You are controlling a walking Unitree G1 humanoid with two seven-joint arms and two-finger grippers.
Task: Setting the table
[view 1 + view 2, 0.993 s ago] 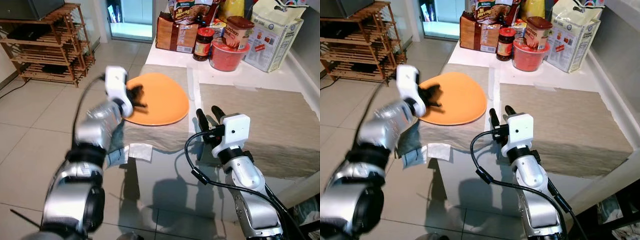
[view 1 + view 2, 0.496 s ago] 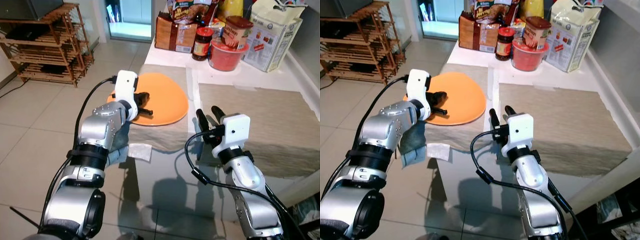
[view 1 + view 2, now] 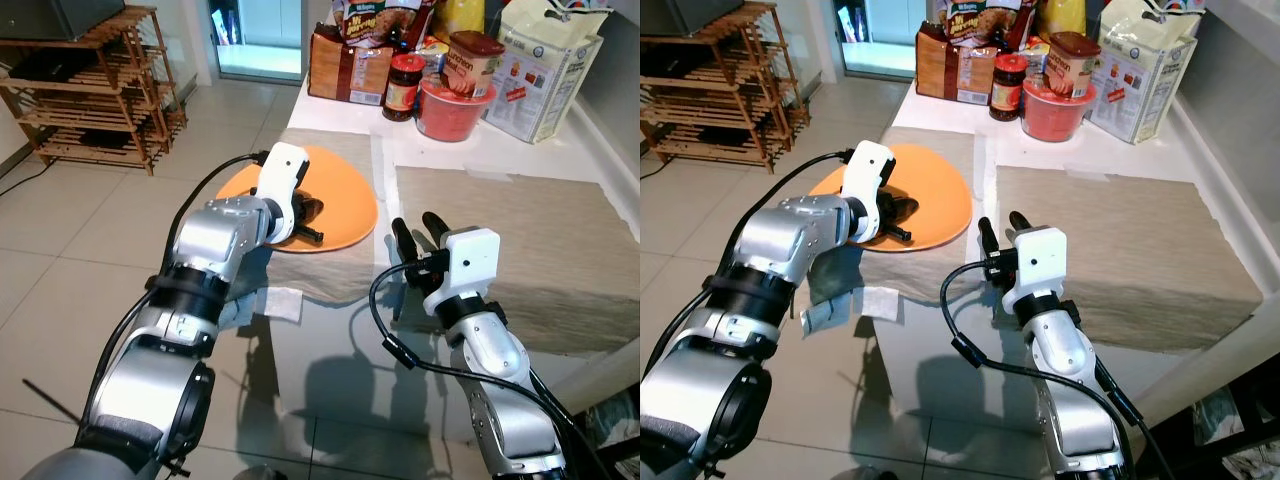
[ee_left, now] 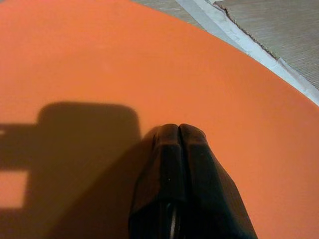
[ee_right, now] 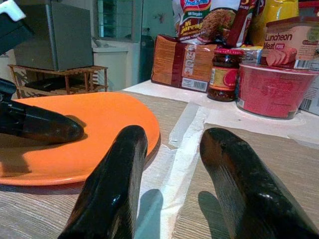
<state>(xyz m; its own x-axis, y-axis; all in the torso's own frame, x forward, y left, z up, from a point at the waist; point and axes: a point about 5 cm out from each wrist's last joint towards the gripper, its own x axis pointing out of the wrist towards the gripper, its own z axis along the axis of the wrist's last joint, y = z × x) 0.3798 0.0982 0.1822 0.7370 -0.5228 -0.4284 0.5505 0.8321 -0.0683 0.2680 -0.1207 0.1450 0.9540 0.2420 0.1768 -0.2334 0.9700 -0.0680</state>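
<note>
An orange plate (image 3: pixel 345 185) lies on the left grey placemat (image 3: pixel 335 270) on the white table. My left gripper (image 3: pixel 312 212) is over the plate's middle, fingers shut together with nothing between them; in the left wrist view the shut gripper (image 4: pixel 178 132) hangs well above the plate (image 4: pixel 99 59) surface. My right gripper (image 3: pixel 415 226) stands open at the table's front edge, between the two placemats, empty. In the right wrist view its fingers (image 5: pixel 119 169) point past the plate (image 5: pixel 99 124) rim.
A second grey placemat (image 3: pixel 520 240) lies bare on the right. Groceries crowd the back of the table: a jar (image 3: pixel 405 85), a red bowl (image 3: pixel 455 112), a can, a large bag (image 3: pixel 550 65). A wooden shelf (image 3: pixel 100 85) stands far left. A cloth (image 3: pixel 282 303) hangs off the table's left edge.
My left gripper has swung right, from the plate's left rim to over its middle. The right arm and the plate have stayed put.
</note>
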